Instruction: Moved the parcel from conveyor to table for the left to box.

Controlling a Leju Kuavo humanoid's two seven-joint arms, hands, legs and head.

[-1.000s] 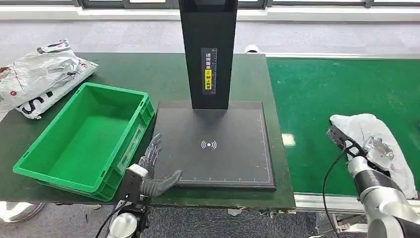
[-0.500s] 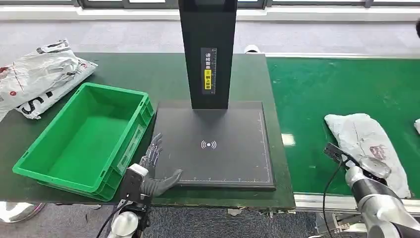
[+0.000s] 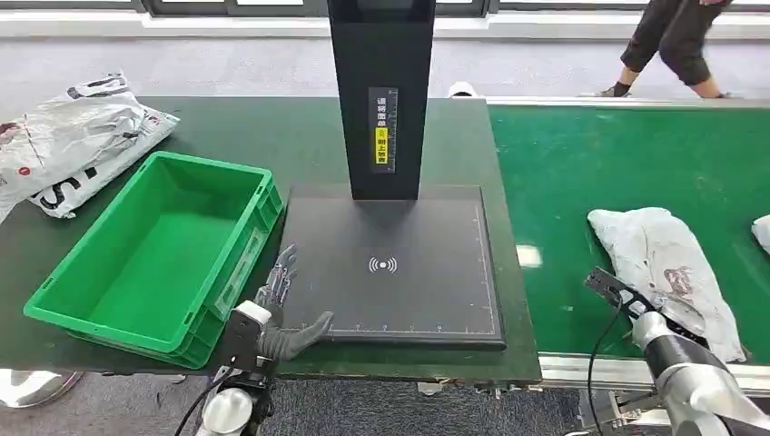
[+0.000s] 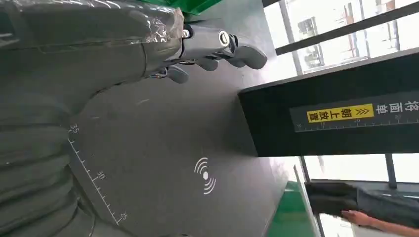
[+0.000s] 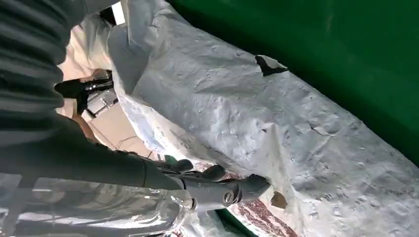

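Observation:
A crumpled grey-white parcel point(image 3: 656, 257) lies on the green conveyor point(image 3: 590, 163) at the right. My right hand point(image 3: 674, 313) sits over the parcel's near end; in the right wrist view its fingers point(image 5: 217, 185) lie against the parcel point(image 5: 257, 113), closing on it. My left hand point(image 3: 283, 309) rests open at the near left corner of the black scanner pad point(image 3: 427, 227), fingers spread, beside the empty green box point(image 3: 154, 254). The left wrist view shows the left hand point(image 4: 217, 47) holding nothing above the pad point(image 4: 163, 148).
A black post point(image 3: 381, 91) rises from the back of the pad. White bagged parcels point(image 3: 73, 136) lie at the table's far left. Another parcel point(image 3: 761, 232) enters at the conveyor's right edge. A person point(image 3: 676, 41) walks behind the conveyor.
The parcel has drifted left along the conveyor. My right hand has drawn back toward the near edge. A second parcel and a walking person have come into view. The left hand is unchanged.

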